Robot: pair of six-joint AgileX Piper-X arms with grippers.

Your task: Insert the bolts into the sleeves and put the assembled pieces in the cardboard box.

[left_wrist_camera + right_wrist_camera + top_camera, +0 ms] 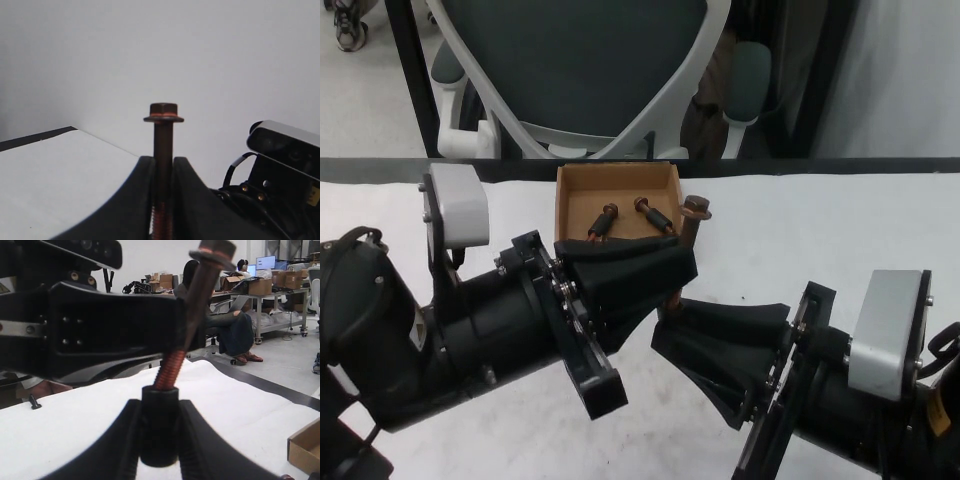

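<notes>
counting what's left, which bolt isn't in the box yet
The bolt held upright by the left gripper, its thread at the sleeve in the right gripper. Two others lie in the box, and one more lies on the table outside it.

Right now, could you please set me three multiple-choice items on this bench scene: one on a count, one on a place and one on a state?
1. How many assembled pieces lie in the brown cardboard box?
A. one
B. two
C. four

2. Where is the short black cylindrical sleeve?
A. between the fingers of the right claw
B. loose in the box
C. in a person's hand

3. What is the state of the left claw?
A. open and empty
B. open above the box
C. shut on the copper-coloured flanged bolt

Answers:
1 B: two bolted pieces lie side by side on the box floor.
2 A: the right wrist view shows the sleeve pinched, with the bolt's threaded end meeting its top.
3 C: the left wrist view shows both fingers pressed against the bolt's shank.
</notes>
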